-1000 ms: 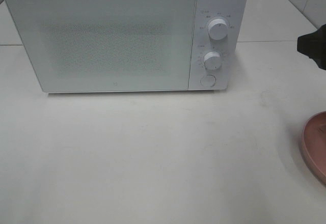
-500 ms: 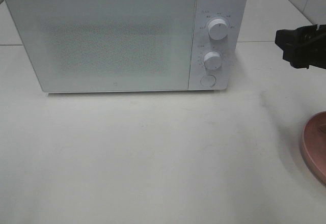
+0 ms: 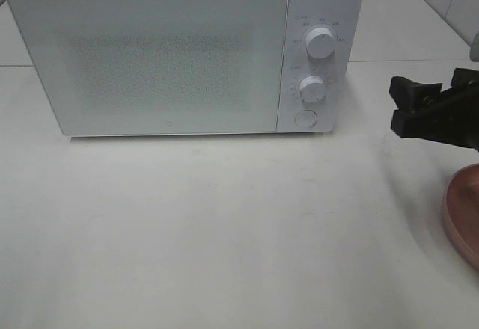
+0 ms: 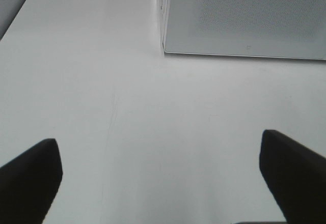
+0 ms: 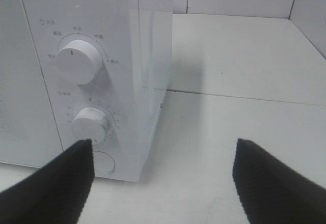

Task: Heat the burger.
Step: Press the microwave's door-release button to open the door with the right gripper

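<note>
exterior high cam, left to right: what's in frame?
microwave door -> control panel -> right claw -> pink plate, cut off by the right edge.
</note>
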{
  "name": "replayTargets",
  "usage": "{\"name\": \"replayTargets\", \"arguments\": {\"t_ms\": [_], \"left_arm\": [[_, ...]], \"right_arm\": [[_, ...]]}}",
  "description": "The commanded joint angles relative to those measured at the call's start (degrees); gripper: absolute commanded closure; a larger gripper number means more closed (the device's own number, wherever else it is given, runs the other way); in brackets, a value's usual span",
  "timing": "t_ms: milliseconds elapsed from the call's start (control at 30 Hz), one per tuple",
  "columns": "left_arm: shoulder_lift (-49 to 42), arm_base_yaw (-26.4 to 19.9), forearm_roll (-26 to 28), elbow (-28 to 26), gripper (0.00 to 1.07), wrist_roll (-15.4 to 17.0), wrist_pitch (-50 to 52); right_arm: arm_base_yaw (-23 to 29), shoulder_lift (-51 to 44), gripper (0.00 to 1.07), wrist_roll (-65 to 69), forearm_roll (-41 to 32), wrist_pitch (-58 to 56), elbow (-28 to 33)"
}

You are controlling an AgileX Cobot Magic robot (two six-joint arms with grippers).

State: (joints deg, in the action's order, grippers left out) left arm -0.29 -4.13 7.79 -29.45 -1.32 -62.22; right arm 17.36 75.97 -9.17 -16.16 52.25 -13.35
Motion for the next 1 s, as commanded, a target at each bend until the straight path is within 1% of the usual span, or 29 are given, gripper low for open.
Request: {"name": "replayTargets", "arguments": {"t_ms": [33,67,100,133,167,233,267,300,333,367,400,433,467,500,533,567,600,700,1000], "left_arm": [[-1.3,-0.1,0.4,0.0,0.09,-0.1,0.9],[-1.3,-0.1,0.4,0.0,0.09,-0.1,0.9],[-1.3,-0.1,0.4,0.0,0.09,-0.1,0.9],[-1.3,-0.1,0.4,0.0,0.09,-0.1,0.9],[-1.3,-0.1,0.4,0.0,0.09,-0.1,0.9],[-1.3,-0.1,0.4,0.0,0.09,-0.1,0.9],[-1.3,-0.1,0.4,0.0,0.09,-0.1,0.9],[-1.3,-0.1,0.4,0.0,0.09,-0.1,0.9],[-1.3,-0.1,0.4,0.0,0.09,-0.1,0.9],[-1.3,-0.1,0.4,0.0,0.09,-0.1,0.9],[-1.3,-0.1,0.4,0.0,0.09,-0.1,0.9],[-1.3,-0.1,0.4,0.0,0.09,-0.1,0.9],[-1.3,-0.1,0.4,0.0,0.09,-0.1,0.9],[-1.3,-0.1,0.4,0.0,0.09,-0.1,0.9],[-1.3,-0.1,0.4,0.0,0.09,-0.1,0.9],[-1.3,-0.1,0.4,0.0,0.09,-0.1,0.9],[-1.3,-0.1,0.4,0.0,0.09,-0.1,0.9],[-1.3,-0.1,0.4,0.0,0.09,-0.1,0.9],[-1.3,-0.1,0.4,0.0,0.09,-0.1,0.9]], "right_arm": [[4.0,1.4,0.33,-4.1,-6.3,4.1,0.1],[7.7,2.8,0.33,-5.5,-9.6,6.6,0.1],[9.4,3.5,0.33,-6.0,-11.1,7.8,0.1],[9.4,3.5,0.33,-6.0,-11.1,7.8,0.1],[12.1,4.9,0.33,-6.7,-13.8,9.9,0.1],[13.2,5.4,0.33,-7.0,-15.1,10.6,0.1],[15.8,7.0,0.33,-7.0,-17.8,13.0,0.1],[17.1,7.7,0.33,-7.0,-19.0,14.1,0.1],[17.1,7.7,0.33,-7.0,-19.0,14.1,0.1],[19.5,9.3,0.33,-7.0,-22.0,16.3,0.1],[19.5,9.3,0.33,-7.0,-22.0,16.3,0.1],[22.5,10.9,0.33,-7.1,-26.0,18.4,-0.3],[23.6,11.6,0.33,-7.3,-27.6,18.9,-0.5],[23.6,11.6,0.33,-7.3,-27.6,18.9,-0.5],[26.0,13.2,0.33,-7.6,-30.5,19.8,-1.2],[26.0,13.2,0.33,-7.6,-30.5,19.8,-1.2],[27.6,14.6,0.33,-7.7,-32.1,20.2,-1.9],[28.8,16.4,0.33,-7.8,-32.6,20.3,-2.9],[28.9,18.2,0.33,-4.6,-29.9,20.2,-3.0]]}}
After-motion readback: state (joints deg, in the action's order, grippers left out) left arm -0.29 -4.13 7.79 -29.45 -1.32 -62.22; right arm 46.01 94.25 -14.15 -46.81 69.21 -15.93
